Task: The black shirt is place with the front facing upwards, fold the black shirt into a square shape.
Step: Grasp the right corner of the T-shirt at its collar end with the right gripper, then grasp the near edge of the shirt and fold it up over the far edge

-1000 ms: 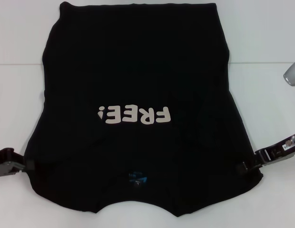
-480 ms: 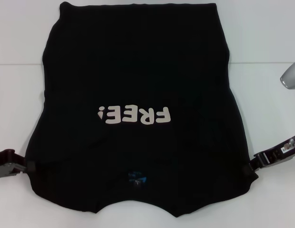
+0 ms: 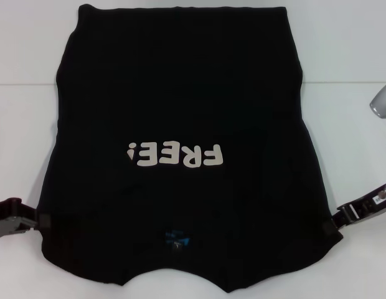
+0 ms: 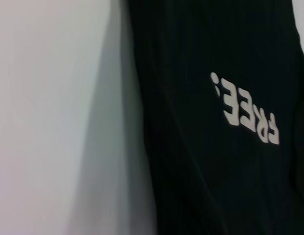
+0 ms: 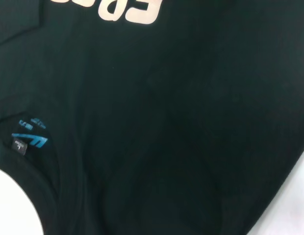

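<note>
My right gripper has slid outward and my left slightly inward, both a little nearer to me since a second ago, and the near corners of the black shirt [image 3: 180,112] have gone with them, so its near edge now lies a little nearer too. I see the shirt spread front-up over the white table [image 3: 342,56], filling the middle of my head view, hem toward 12 o'clock and collar toward 6. The cream "FREE!" lettering [image 3: 175,156] sits just below centre and reads upside down from my side, and the small blue neck label [image 3: 178,237] lies below it toward 6 o'clock. My left gripper [image 3: 32,221] is at about 8 o'clock, pressed together on the shirt's edge there. My right gripper [image 3: 335,222] is at about 4 o'clock, pinching the opposite edge. Neither wrist view shows its own fingers; the left one shows the shirt's side edge against bare table, the right one the collar and label.
</note>
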Controlling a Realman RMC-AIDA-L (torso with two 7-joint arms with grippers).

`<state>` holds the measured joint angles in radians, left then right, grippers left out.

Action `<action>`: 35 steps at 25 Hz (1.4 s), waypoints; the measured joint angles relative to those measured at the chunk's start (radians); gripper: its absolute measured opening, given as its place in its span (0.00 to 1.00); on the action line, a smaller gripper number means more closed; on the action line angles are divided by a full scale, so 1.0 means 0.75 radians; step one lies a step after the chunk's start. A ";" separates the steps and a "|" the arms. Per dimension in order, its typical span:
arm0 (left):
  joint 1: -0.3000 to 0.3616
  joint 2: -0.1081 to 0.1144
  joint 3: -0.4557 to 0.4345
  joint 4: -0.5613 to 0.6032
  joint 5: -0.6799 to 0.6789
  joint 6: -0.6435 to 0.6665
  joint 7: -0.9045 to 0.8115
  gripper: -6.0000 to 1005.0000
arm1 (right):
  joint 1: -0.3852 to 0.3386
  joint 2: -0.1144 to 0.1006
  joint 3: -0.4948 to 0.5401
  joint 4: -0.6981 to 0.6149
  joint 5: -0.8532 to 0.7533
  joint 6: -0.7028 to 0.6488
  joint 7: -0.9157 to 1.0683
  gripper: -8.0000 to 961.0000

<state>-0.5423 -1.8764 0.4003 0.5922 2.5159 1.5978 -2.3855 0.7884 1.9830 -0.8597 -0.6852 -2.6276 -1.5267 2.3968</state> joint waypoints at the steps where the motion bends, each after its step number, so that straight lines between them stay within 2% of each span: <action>1: -0.001 0.003 0.000 0.000 0.000 0.020 0.001 0.03 | 0.000 -0.008 0.002 -0.002 0.001 -0.023 -0.014 0.06; 8: -0.003 0.015 0.011 -0.002 0.023 0.289 0.036 0.03 | -0.020 -0.079 0.005 -0.005 -0.012 -0.240 -0.178 0.06; 10: -0.003 0.015 0.030 -0.004 0.046 0.382 0.041 0.03 | -0.029 -0.085 0.004 -0.005 -0.038 -0.306 -0.230 0.06; 14: 0.002 0.000 0.148 -0.004 0.068 0.530 0.054 0.03 | -0.051 -0.079 -0.004 0.003 -0.108 -0.461 -0.366 0.06; 16: 0.011 -0.013 0.224 -0.004 0.068 0.562 0.054 0.03 | -0.056 -0.064 -0.006 0.021 -0.157 -0.513 -0.414 0.06; 19: 0.022 -0.027 0.265 -0.005 0.069 0.571 0.063 0.03 | -0.066 -0.042 -0.004 0.025 -0.187 -0.526 -0.431 0.06; 21: 0.022 -0.027 0.261 -0.012 0.067 0.567 0.080 0.03 | -0.071 -0.039 0.014 0.026 -0.180 -0.521 -0.432 0.06; 24: -0.003 -0.018 0.198 -0.021 0.058 0.531 0.090 0.03 | -0.070 -0.043 0.092 0.029 -0.153 -0.508 -0.435 0.06; 26: -0.029 -0.008 0.114 -0.022 0.056 0.491 0.085 0.03 | -0.064 -0.054 0.181 0.029 -0.129 -0.494 -0.432 0.06; 31: -0.084 0.023 -0.219 -0.032 0.052 0.368 0.065 0.03 | -0.063 -0.107 0.492 0.033 -0.016 -0.426 -0.376 0.06; 34: -0.093 0.041 -0.436 -0.054 -0.018 0.254 0.050 0.03 | -0.090 -0.134 0.642 0.035 0.093 -0.366 -0.330 0.06; 35: -0.091 0.043 -0.463 -0.062 -0.045 0.224 0.050 0.03 | -0.102 -0.139 0.680 0.041 0.144 -0.330 -0.320 0.06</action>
<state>-0.6108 -1.8445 0.0531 0.5458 2.4824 1.7657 -2.3481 0.7119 1.8790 -0.3494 -0.6546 -2.5198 -1.7742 2.1569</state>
